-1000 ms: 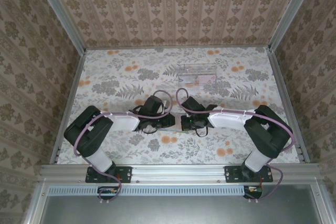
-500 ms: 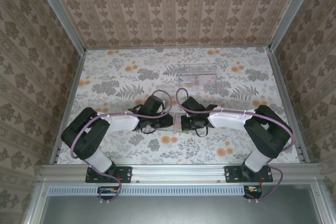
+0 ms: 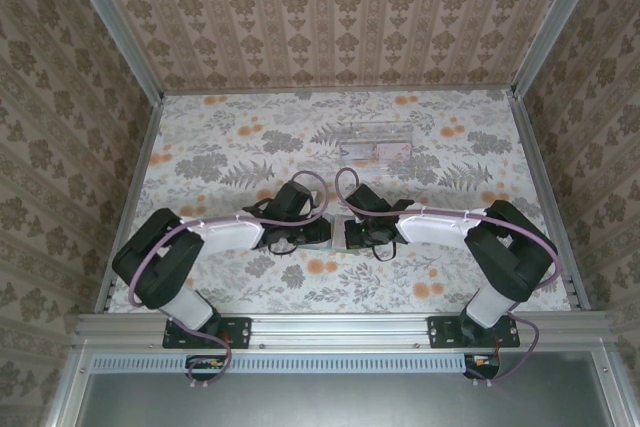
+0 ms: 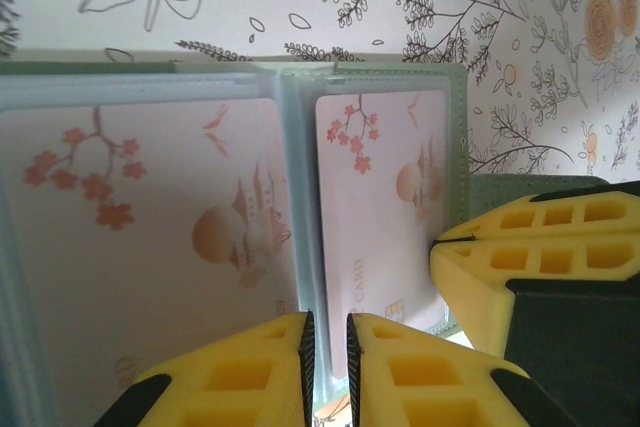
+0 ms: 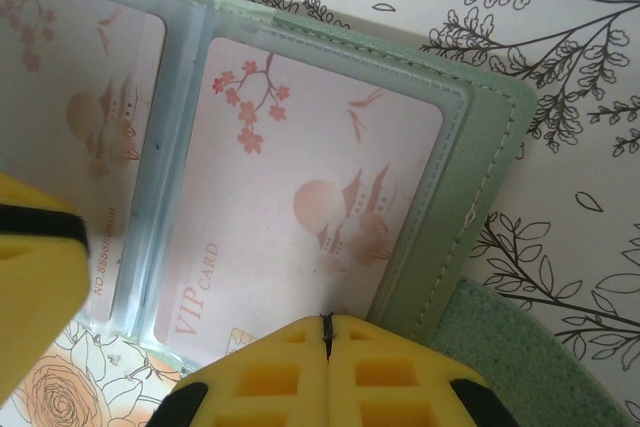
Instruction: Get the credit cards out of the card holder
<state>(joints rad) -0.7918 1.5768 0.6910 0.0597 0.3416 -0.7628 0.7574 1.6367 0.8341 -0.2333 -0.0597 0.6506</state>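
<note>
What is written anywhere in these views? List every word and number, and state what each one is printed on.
"VIP CARD": on the pale pink plastic card in a clear pocket of the soft grey-green card holder, right wrist view.
"CARD": on the pale pink blossom-printed card in the left wrist view; anything before it is hidden.
Small digits on the neighbouring pink card, right wrist view: too blurred to read.

Left arm [image 3: 225,236], right arm [image 3: 437,228], mine: black joints, white forearm shells, lilac cable [image 3: 322,187] looped over each, black base plates on the rail [image 3: 340,328], frame bottom. My fingers [image 4: 240,375]: yellow, square-pocketed, black-backed.
</note>
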